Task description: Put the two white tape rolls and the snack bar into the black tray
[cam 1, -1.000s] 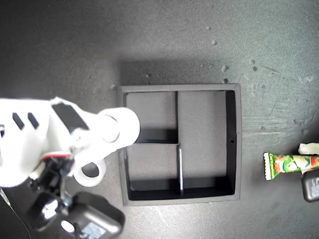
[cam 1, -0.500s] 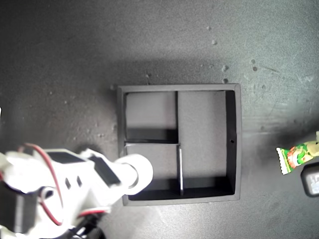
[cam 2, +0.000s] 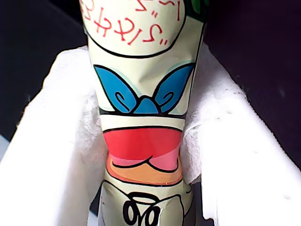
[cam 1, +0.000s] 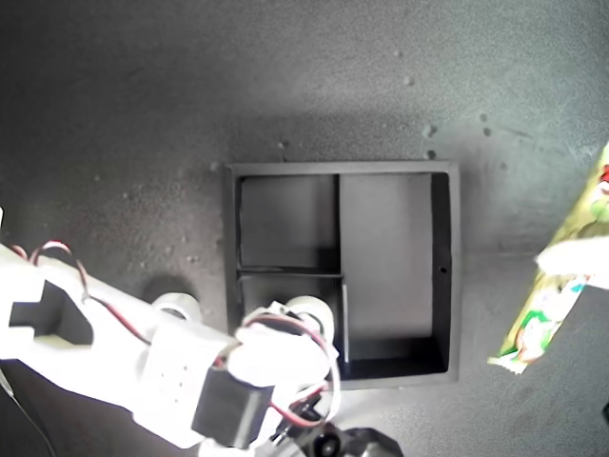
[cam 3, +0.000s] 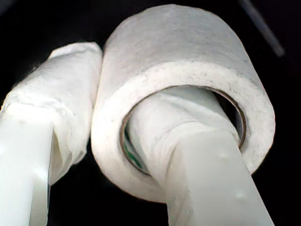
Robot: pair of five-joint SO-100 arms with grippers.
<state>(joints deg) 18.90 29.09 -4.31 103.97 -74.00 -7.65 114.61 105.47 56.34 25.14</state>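
Observation:
The black tray (cam 1: 455, 276) sits mid-table in the exterior view. My second gripper (cam 1: 306, 316) is shut on a white tape roll (cam 1: 310, 307) above the tray's small compartment nearest the view's bottom left. In the second wrist view one finger (cam 3: 188, 141) passes through the tape roll (cam 3: 188, 61) and the other presses its outside. Another white tape roll (cam 1: 176, 307) lies on the table left of the tray, partly behind the arm. At the exterior view's right edge my first gripper (cam 1: 574, 257) is shut on the snack bar (cam 1: 542, 314), which hangs tilted above the table. White padded fingers (cam 2: 61, 141) clamp the snack bar (cam 2: 141, 70).
The table is a dark grey mat (cam 1: 143, 114) with small pale specks near the tray's far wall. The second arm's white body and red wires (cam 1: 114, 352) cover the exterior view's bottom left. The two tray compartments without the held roll look bare.
The second arm swung from left of the tray to over its near-left compartment with the roll. The snack bar rose off the table and tilted steeply at the right edge.

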